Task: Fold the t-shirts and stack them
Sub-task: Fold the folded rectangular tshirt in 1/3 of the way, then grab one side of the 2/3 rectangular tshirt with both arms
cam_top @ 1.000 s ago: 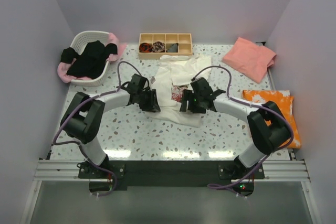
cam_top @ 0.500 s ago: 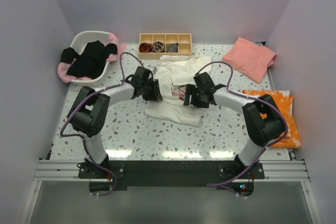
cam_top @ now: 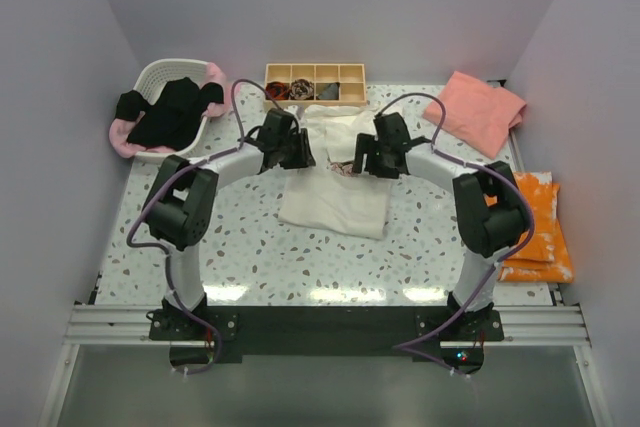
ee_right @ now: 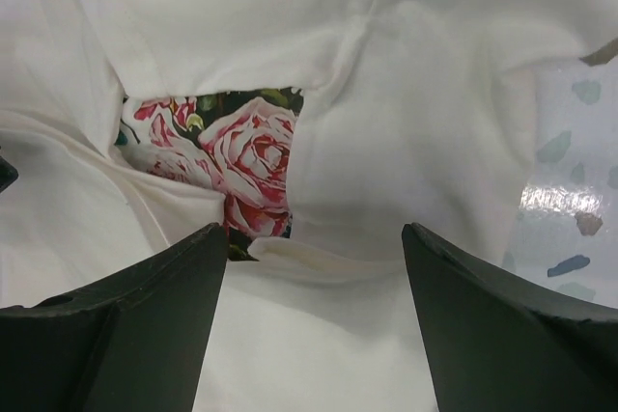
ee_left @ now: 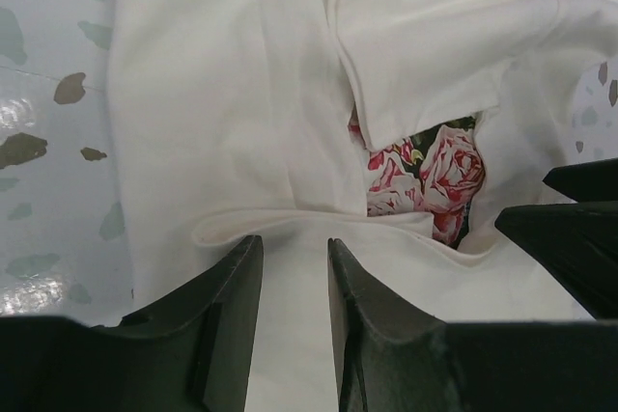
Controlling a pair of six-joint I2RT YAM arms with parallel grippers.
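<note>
- At upper left we see a black shirt (cam_top: pixel 170 112) in a white basket (cam_top: pixel 170 64).
- Our left gripper (ee_left: pixel 294 243) is narrowly parted with nothing clamped, over the cream shirt (cam_top: pixel 335 202) at centre frame.
- Our right gripper (ee_right: pixel 314 233) gapes wide, empty.
- A pink shirt (cam_top: pixel 475 107) lies upper right.

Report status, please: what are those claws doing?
Left gripper part open, right gripper wide open. Cream-white rose-print t-shirt partly folded beneath both, unheld. Nothing blocking.

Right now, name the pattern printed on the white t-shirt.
Pink-red roses on dark; clearest in right wrist view.
</note>
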